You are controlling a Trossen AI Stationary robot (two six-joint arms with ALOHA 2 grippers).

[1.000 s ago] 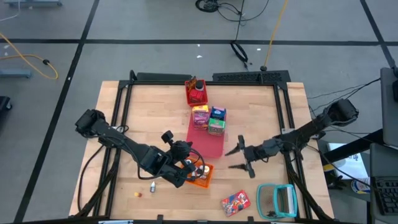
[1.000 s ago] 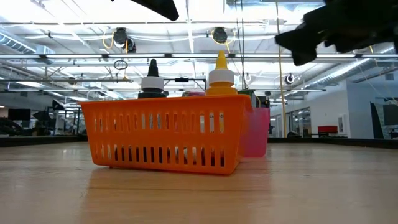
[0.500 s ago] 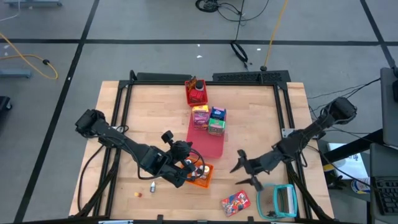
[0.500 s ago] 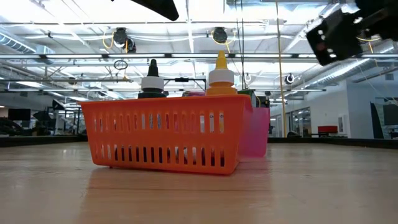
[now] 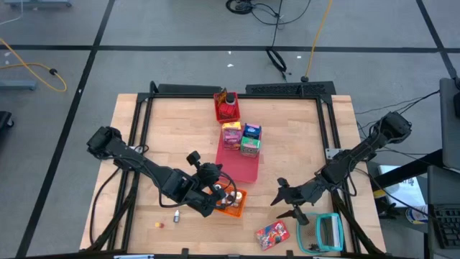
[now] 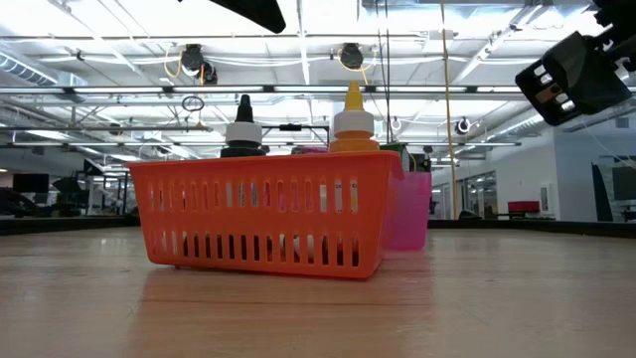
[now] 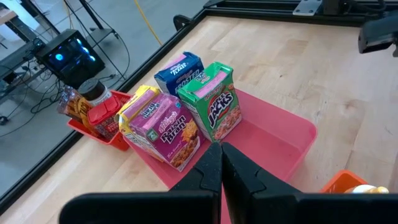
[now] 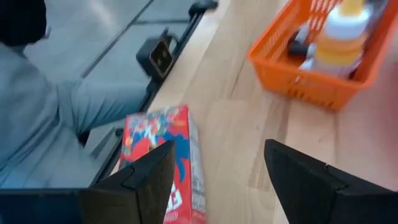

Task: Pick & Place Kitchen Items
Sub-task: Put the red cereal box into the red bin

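- Step in hand, by judgement: approach to a pick; right gripper (image 5: pixel 287 204) poised above the flat red snack box with a printed face (image 5: pixel 272 233), fingers spread wide, nothing held
- Red snack box: lying flat on the wooden table (image 5: pixel 302 129) near its front edge, just beside the teal-framed rectangular object (image 5: pixel 321 232); printed cardboard, firm-sided, seen between the spread fingers in the right wrist view (image 8: pixel 163 162)
- Next move, by judgement: descent with fingers astride the box's narrow sides; thin and flat, so a low, square closure needed, else likely to slip or buckle
- Left gripper (image 7: pixel 219 169): over the orange slotted plastic basket (image 5: pixel 231 203), fingers pressed together, nothing between them
- Orange basket: rigid ribbed walls; black-capped bottle (image 6: pixel 242 134) and yellow-capped bottle (image 6: pixel 351 125) upright inside
- Flat pink-red plastic tray (image 7: pixel 283 140): smooth, shallow-walled; carrying three upright cardboard cartons set close together, pink-purple and yellow carton (image 7: pixel 163 127), blue carton (image 7: pixel 179 70), green carton (image 7: pixel 216 102)
- Small red bin (image 5: pixel 226 108) at the far side of the table: dark-lidded jar and a crinkled packet inside
- Two tiny loose items on the table near the left arm (image 5: pixel 167 219); too small to identify
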